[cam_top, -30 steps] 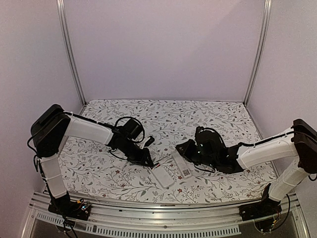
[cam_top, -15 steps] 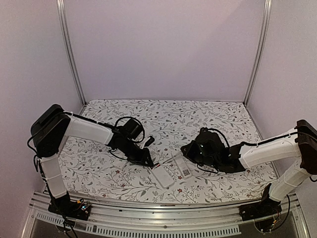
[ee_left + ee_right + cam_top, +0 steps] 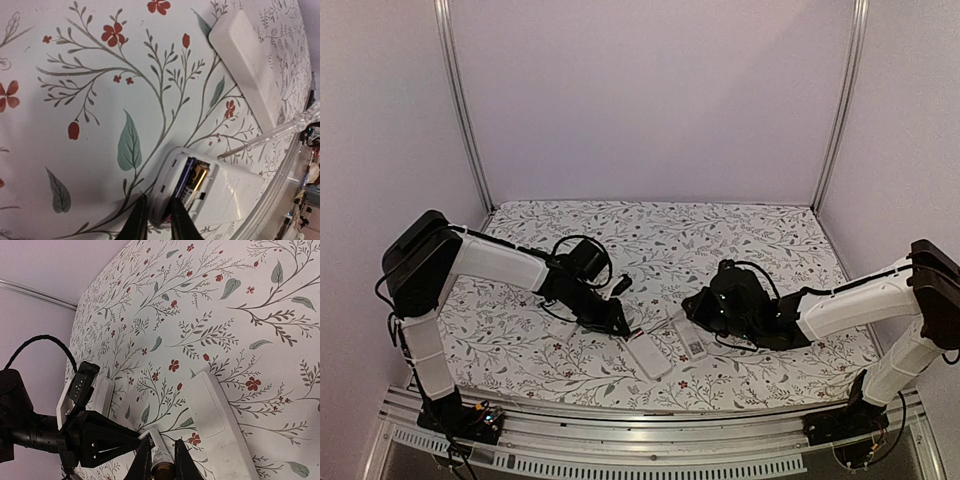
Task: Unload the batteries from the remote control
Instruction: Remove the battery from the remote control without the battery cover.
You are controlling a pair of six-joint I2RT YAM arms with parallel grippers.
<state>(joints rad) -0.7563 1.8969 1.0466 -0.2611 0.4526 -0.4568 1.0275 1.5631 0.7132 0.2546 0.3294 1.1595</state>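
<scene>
A white remote control (image 3: 225, 195) lies face down with its battery bay open. A dark and a gold battery (image 3: 194, 180) sit in the bay. My left gripper (image 3: 156, 224) has its jaws nearly together over the remote's near end wall, with a bit of red showing against the right finger. In the top view this gripper (image 3: 623, 328) is at the remote's (image 3: 648, 353) far end. My right gripper (image 3: 159, 460) is shut on a grey pen-like tool (image 3: 161, 452). The tool's clear tip (image 3: 270, 135) reaches toward the remote.
A second white remote (image 3: 220, 427) lies face down just right of the tool, and shows in the left wrist view (image 3: 247, 65) and the top view (image 3: 688, 338). The floral table cover (image 3: 650, 240) ends at a metal rail near the arm bases.
My right gripper with the tool has shifted slightly right and then back left beside the second remote. My left arm has not visibly moved.
</scene>
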